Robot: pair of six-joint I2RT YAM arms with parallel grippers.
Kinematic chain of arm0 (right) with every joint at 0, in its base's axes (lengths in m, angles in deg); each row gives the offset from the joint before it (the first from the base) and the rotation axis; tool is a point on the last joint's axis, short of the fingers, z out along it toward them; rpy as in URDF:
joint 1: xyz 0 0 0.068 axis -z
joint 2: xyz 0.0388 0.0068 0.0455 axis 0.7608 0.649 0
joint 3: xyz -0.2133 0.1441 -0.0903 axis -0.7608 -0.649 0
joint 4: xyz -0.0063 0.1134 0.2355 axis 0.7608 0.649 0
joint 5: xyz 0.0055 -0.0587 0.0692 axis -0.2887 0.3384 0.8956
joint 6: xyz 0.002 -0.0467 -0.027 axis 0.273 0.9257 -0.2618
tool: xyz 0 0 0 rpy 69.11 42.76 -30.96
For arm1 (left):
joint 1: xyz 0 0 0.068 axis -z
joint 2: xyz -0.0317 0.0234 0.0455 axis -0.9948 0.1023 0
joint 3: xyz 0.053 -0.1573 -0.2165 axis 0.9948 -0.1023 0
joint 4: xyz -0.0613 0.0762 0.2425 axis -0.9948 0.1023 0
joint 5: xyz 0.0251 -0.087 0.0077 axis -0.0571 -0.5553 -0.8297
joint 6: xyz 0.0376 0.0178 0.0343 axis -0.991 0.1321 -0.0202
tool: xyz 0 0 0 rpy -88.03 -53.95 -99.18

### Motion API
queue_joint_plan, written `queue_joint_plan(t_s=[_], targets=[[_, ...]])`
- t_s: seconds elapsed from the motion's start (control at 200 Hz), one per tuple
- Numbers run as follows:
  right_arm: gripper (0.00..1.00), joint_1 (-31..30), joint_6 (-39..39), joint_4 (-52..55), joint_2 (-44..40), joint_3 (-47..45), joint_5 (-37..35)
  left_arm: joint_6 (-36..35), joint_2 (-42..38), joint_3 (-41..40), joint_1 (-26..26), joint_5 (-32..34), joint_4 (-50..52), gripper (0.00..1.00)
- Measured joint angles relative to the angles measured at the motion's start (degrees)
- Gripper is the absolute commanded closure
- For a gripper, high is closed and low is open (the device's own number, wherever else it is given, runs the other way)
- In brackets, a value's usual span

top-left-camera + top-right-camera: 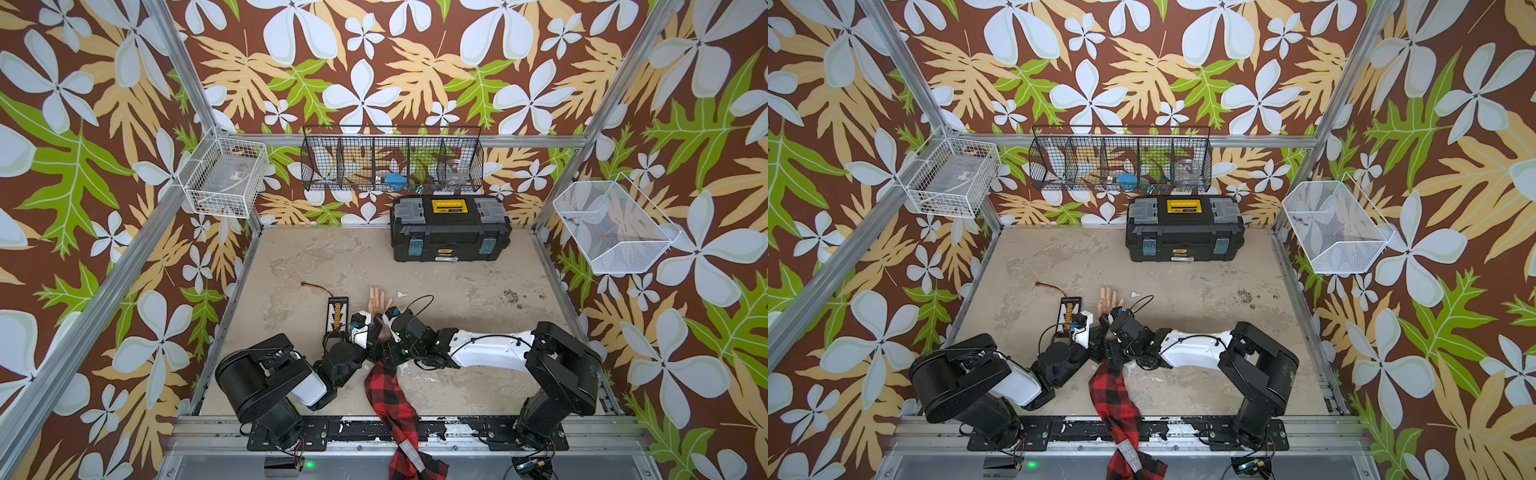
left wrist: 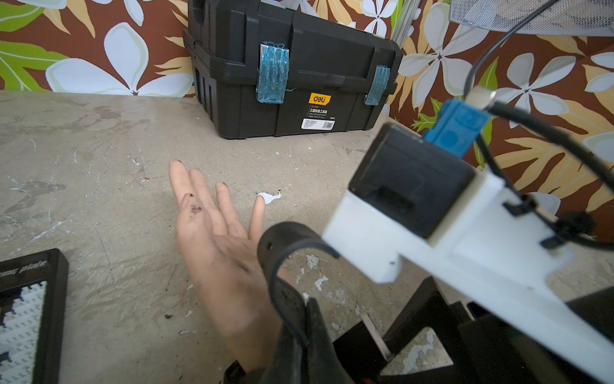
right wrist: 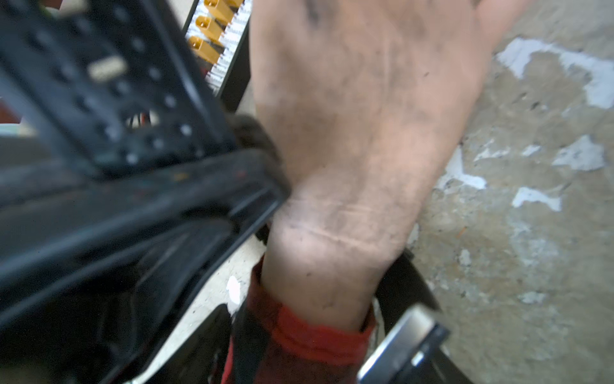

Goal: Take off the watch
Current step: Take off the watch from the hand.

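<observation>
A mannequin hand [image 1: 377, 298] lies palm up on the table, its forearm in a red plaid sleeve [image 1: 390, 399]. The watch is black. Its holed strap [image 2: 282, 239] curls up off the wrist in the left wrist view. My left gripper [image 2: 307, 306] is shut on that strap. The same strap [image 3: 116, 99] runs past the wrist [image 3: 332, 232] in the right wrist view. The case is hidden. My right gripper [image 3: 310, 325] stands wide, one finger on each side of the sleeve cuff. In both top views the two grippers cover the wrist.
A black board with yellow connectors [image 1: 337, 316] lies just left of the hand. A black toolbox [image 1: 451, 232] stands at the back of the table. Wire baskets hang on the back wall [image 1: 392, 164] and on both side walls.
</observation>
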Motion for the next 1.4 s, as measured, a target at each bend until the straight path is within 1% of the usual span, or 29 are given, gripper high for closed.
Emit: queue_joint_plan(t_s=[0.195, 0.3, 0.435, 0.535, 0.641, 0.716, 0.786, 0.886, 1.041, 1.216, 1.326, 1.396], targets=[[0.26, -0.1, -1.7, 0.0, -0.1, -0.3, 3.6, 0.0, 0.0, 0.0, 0.0, 0.3, 0.0, 1.0], [0.25, -0.1, -2.2, 0.0, 0.1, 0.0, 4.2, 0.1, -0.1, -0.3, 0.0, 0.4, 0.0, 1.0], [0.28, 0.0, -3.0, -0.1, 2.4, 1.1, 4.7, -0.2, -0.1, -0.4, -0.1, 1.1, 0.6, 1.0], [0.34, 0.0, -3.1, -1.0, 4.1, 1.7, 4.7, -0.2, -0.4, -0.7, -0.1, 1.9, 1.2, 1.0], [0.47, -0.1, -3.1, -1.2, 4.6, 2.0, 3.6, 0.2, -0.9, -0.7, -0.1, 1.8, 0.7, 1.0], [0.54, -0.1, -3.1, -0.6, 4.2, 2.0, 2.9, 0.2, -1.3, -0.7, -0.1, 1.4, 0.9, 1.0], [0.58, -0.1, -3.1, 0.6, 2.8, 1.5, 2.0, 0.2, -1.7, -0.6, 0.0, 1.2, 1.4, 1.0], [0.62, 0.1, -3.1, 2.3, -0.4, 0.5, 0.7, 0.2, -3.0, 0.5, -0.1, -0.3, 2.9, 1.0], [0.64, 1.4, -3.3, 3.9, -6.5, -2.6, -1.5, 1.6, -7.3, 4.2, -1.8, -2.6, 11.3, 1.0], [0.66, 3.6, -3.1, 4.6, -12.4, -6.5, -1.2, 2.1, -12.9, 9.0, -5.4, -3.4, 28.6, 1.0], [0.66, 4.7, -3.0, 3.9, -14.9, -7.9, -0.5, 2.8, -13.9, 11.7, -8.4, -5.2, 39.6, 1.0], [0.66, 5.4, -2.9, 3.7, -16.0, -8.8, -0.5, 3.0, -13.8, 13.9, -10.5, -7.4, 45.5, 1.0]])
